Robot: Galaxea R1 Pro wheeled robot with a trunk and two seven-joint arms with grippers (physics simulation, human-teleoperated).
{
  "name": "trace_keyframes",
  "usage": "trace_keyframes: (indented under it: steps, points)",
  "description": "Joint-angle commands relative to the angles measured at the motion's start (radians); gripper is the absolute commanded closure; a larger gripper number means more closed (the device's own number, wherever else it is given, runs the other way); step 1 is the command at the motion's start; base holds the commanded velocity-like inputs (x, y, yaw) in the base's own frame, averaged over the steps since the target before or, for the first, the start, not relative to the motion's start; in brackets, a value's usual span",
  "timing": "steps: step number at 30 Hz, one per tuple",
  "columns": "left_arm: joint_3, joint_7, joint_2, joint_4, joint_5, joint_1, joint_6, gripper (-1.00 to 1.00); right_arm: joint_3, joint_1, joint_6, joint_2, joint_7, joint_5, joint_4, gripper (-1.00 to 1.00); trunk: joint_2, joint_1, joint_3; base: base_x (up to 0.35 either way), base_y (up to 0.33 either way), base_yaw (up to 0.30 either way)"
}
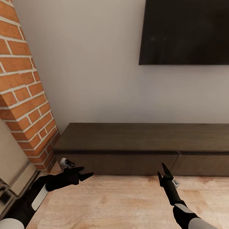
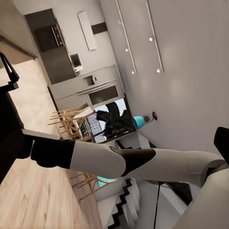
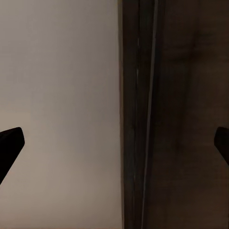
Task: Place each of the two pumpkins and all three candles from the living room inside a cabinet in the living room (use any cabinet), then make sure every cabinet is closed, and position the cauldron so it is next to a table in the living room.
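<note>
- The long, low dark brown wooden cabinet runs across the lower middle of the head view, hard against the pale wall, with both flat drawer fronts shut and flush
- I judge those drawer fronts stiff and fairly heavy to slide; I see no handle or knob, so the dark shadowed gap under the top board looks like the only edge to hook fingertips into
- The left gripper, black, sits at the lower left of the head view with its fingers pointing right and spread wide, nothing between them
- The right gripper faces the cabinet front; in its wrist view the two black fingertips stand at the far side edges, spread wide and empty
- In the head view the right gripper is at lower centre-right, near the drawer front but apart from it
- The light wood plank floor fills the bottom of the head view and looks smooth
- A red brick column slants down the left side, and a black flat screen hangs on the wall at upper right
- Along the left wrist view a grey kitchen and wooden chairs show far off
</note>
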Motion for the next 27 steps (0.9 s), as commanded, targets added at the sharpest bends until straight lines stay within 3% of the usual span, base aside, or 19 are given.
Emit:
trace_keyframes:
  steps: [1, 7, 17, 24, 27]
  points:
    - [-0.003, -0.004, 0.001, 0.0, 0.002, -0.001, 0.011, -1.0, -0.008, -0.001, 0.01, 0.0, 0.002, 0.002, 0.001, -1.0, 0.0, 0.0, -0.001, 0.08, 0.0, 0.0]
    - [-0.004, -0.004, -0.002, 0.0, 0.001, -0.001, 0.01, -1.0, -0.008, -0.001, 0.01, 0.0, 0.001, 0.002, 0.001, -1.0, 0.0, 0.0, -0.001, 0.057, 0.0, 0.0]
    - [-0.003, -0.004, 0.0, 0.001, 0.001, -0.001, 0.009, -1.0, -0.008, -0.001, 0.01, 0.0, 0.0, 0.002, 0.001, -1.0, 0.0, 0.0, -0.001, 0.235, 0.0, 0.0]
    - [-0.003, -0.004, 0.0, 0.0, 0.001, -0.001, 0.008, -1.0, -0.008, -0.001, 0.01, 0.0, -0.002, 0.002, 0.001, -1.0, 0.0, 0.0, -0.001, 0.032, 0.0, 0.0]
    - [-0.003, -0.004, 0.0, 0.0, 0.001, -0.001, 0.008, -1.0, -0.008, -0.001, 0.009, 0.0, -0.002, 0.002, 0.001, -1.0, -0.001, 0.001, -0.012, 0.002, 0.0, 0.0]
